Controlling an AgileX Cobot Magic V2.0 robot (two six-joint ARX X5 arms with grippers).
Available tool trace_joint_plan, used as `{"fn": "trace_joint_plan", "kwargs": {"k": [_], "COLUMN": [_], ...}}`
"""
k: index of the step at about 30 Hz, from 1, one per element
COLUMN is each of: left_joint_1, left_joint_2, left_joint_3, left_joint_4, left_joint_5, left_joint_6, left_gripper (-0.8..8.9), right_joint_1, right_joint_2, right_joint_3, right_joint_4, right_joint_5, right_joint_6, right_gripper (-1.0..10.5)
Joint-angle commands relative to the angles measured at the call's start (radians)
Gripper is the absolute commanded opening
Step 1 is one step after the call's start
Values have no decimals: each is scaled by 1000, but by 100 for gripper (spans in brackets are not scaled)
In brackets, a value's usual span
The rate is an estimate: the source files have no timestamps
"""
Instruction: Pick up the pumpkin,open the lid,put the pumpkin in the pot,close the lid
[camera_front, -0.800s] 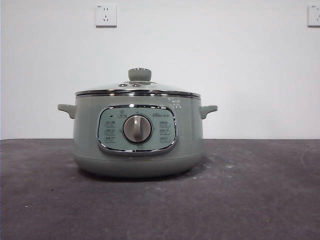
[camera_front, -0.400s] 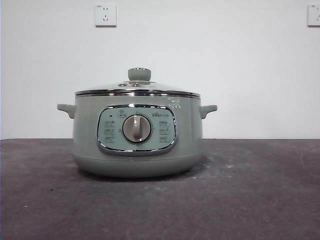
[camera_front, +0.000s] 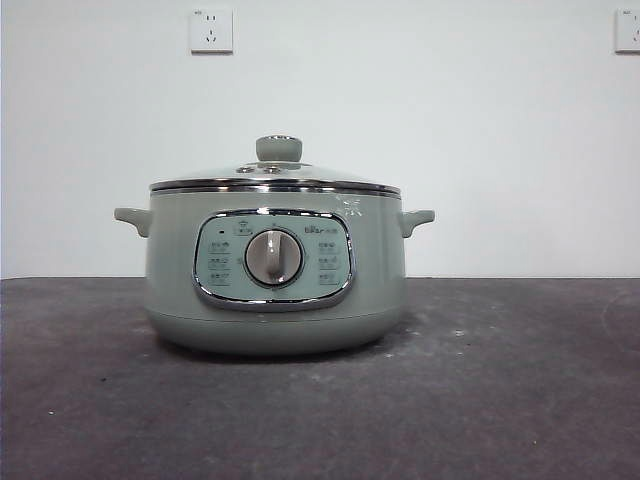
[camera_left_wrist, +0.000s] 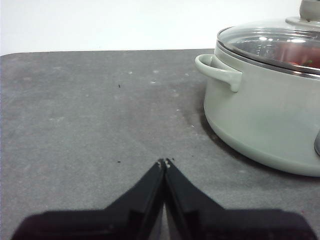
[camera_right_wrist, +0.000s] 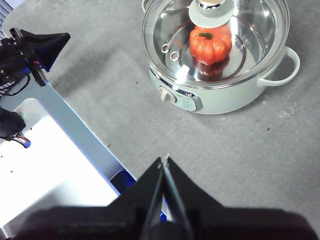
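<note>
The sage-green pot (camera_front: 275, 265) stands on the dark table with the glass lid (camera_front: 275, 178) shut on it. The pot also shows in the left wrist view (camera_left_wrist: 265, 115) and the right wrist view (camera_right_wrist: 220, 100). The orange pumpkin (camera_right_wrist: 210, 44) lies inside the pot, seen through the lid (camera_right_wrist: 250, 30) in the right wrist view. My left gripper (camera_left_wrist: 164, 162) is shut and empty, low over the table beside the pot. My right gripper (camera_right_wrist: 165, 159) is shut and empty, high above the table, away from the pot. It sees the left gripper (camera_right_wrist: 42, 45) too.
A white and blue platform (camera_right_wrist: 55, 170) lies at the table's edge in the right wrist view. Two wall sockets (camera_front: 211, 31) sit on the white wall behind. The grey table (camera_front: 500, 380) spreads around the pot.
</note>
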Motion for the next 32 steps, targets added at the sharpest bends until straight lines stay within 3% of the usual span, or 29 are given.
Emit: {"fn": "trace_joint_plan", "kwargs": {"k": [1,7,11,13,16,23,27,32], "left_joint_1": [2,2,2,2,2,2,2,2], "left_joint_2": [-3,-3,-3,-3,-3,-3,-3,-3], "left_joint_3": [-16,-16,-16,-16,-16,-16,-16,-16], "left_joint_4": [2,2,2,1,2,2,2,2], "left_joint_5": [0,0,0,-1,0,0,0,0], "left_joint_6": [-6,-6,-6,-6,-6,-6,-6,-6], "left_gripper": [-3,-3,-3,-3,-3,-3,-3,-3], "right_joint_1": [1,1,-66,-111,-193,-399,-450,-481], "right_joint_2": [1,1,-50,-95,-187,-460,-616,-775], "right_joint_3": [-4,-4,-4,-12,-64,-373,-624,-898], "right_joint_4": [-11,-11,11,76,232,526,787,972], "right_joint_5": [2,-3,12,-22,-153,-180,-178,-166], "right_joint_6": [6,6,-105,-117,-116,-98,-99,-91], "right_gripper": [0,0,0,0,0,0,0,0]}}
